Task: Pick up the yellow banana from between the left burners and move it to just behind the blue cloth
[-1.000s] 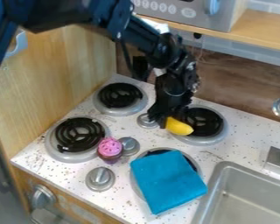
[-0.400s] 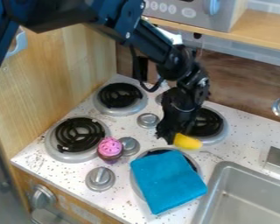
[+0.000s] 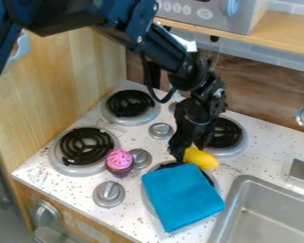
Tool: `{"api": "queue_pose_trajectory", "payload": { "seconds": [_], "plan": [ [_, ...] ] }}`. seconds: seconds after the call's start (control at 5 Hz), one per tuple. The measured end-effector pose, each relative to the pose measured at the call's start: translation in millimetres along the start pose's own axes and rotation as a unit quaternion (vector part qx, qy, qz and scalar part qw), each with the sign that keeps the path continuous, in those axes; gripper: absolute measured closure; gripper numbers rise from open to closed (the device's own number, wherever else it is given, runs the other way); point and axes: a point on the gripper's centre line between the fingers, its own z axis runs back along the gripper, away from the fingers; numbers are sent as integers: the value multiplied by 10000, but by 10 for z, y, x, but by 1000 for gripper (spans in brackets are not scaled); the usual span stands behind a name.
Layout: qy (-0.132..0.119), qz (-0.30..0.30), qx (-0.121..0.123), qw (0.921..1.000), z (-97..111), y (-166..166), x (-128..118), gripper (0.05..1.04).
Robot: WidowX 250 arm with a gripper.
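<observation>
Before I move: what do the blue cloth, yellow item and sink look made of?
Blue cloth: matte fabric, likely, given its soft folded edges. Yellow item: probably smooth plastic, though hard to tell. Sink: metal, satin grey sheen along the rim.

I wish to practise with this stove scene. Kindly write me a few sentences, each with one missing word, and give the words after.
The tool touches a ____ object.
The cupcake has ____ icing.
Counting the one partly under the cloth, the stove top has ____ burners.

Missing words: yellow; pink; four.
</observation>
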Motion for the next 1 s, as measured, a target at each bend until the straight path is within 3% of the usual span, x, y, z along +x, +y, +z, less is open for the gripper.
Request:
{"api": "queue_pose_trajectory", "payload": {
  "seconds": [0.2, 0.4, 0.6, 0.8, 1.0],
  "plan": [
    [-1, -162, -32, 9999, -49, 56, -5, 77],
    [-81, -573, -299, 9979, 269, 118, 223, 79],
    [-8, -1172, -296, 9927, 668, 297, 482, 79],
    [248, -2150, -350, 9757, 877, 504, 550, 82],
    [954, -3285, 18, 9397, 988, 733, 523, 82]
  ]
}}
